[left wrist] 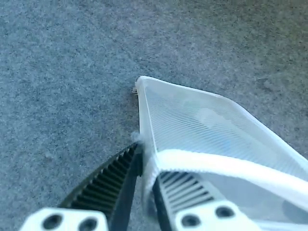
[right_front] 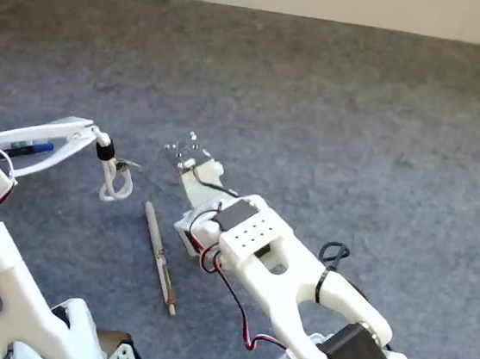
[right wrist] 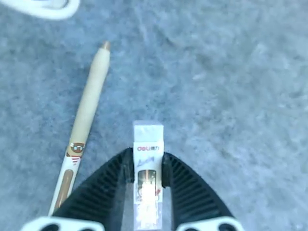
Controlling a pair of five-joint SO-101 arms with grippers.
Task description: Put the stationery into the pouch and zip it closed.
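Worry number one from the high view: the pouch is held up off to the left by the left jaws, well apart from the eraser that the right jaws carry. I can't tell from here how wide the mouth gapes, so my guess is the eraser could clip the rim and drop outside. A blue pen already sits inside. Another pen lies on the tabletop between the two arms, not yet bagged.

Left wrist view: the left jaws are clamped shut on the pouch, with its edge pinched right between them near a corner. The grip looks thin, just fabric, so I reckon a tug from the other arm during loading or zipping could pull it loose or twist the bag.

Right wrist view: the right jaws are closed on the eraser. It sits dead centre between them and pokes out past the tips, wrapper and all. That slick-looking wrapper bugs me, since it might slide in the grip. The loose pen lies just beside the jaws, not touching, and a bit of the pouch shows farther off. Going low near that pen could send it rolling.
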